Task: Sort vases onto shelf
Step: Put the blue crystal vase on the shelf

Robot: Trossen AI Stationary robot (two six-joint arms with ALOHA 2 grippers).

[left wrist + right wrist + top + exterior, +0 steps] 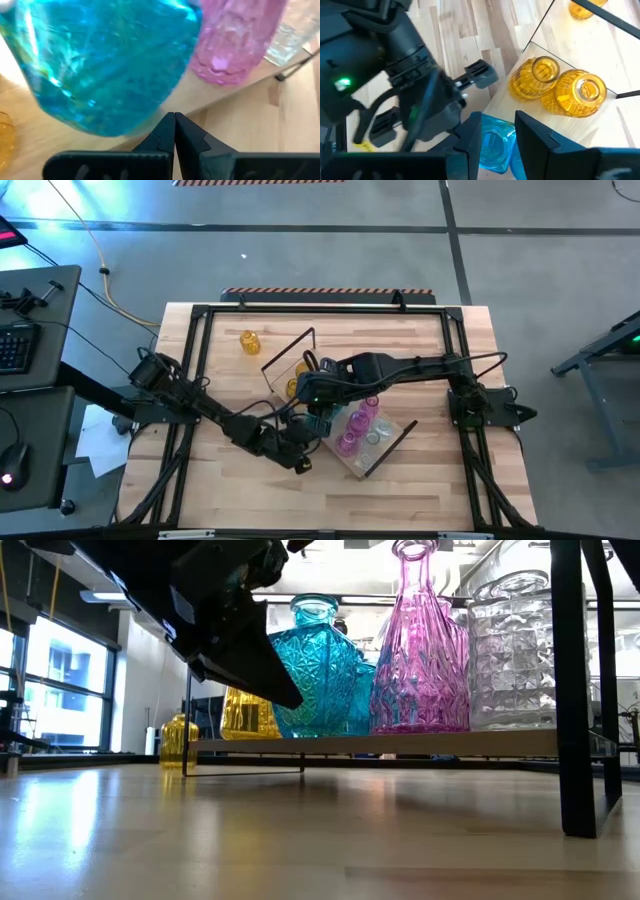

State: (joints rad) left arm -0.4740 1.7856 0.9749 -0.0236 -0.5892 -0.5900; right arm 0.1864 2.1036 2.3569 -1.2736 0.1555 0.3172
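A: Where's the teal vase (496,145)?

B: Upright on the shelf (385,450), beside the amber pair, below the right gripper (500,131)'s parted fingers. The left gripper (174,131), closed and empty, points at it.

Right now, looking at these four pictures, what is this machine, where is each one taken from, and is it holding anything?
These are two dark robot arms bolted at a wooden table. One camera looks straight down, one sits at tabletop height, and one rides on each wrist.

On the table lies a light-wood shelf carrying glass vases: two amber vases, pink vases and clear vases. One more amber vase stands alone on the table.

The right gripper has its fingers above a teal vase on the shelf. The left gripper is shut and empty, pointing at that vase from beside the shelf.
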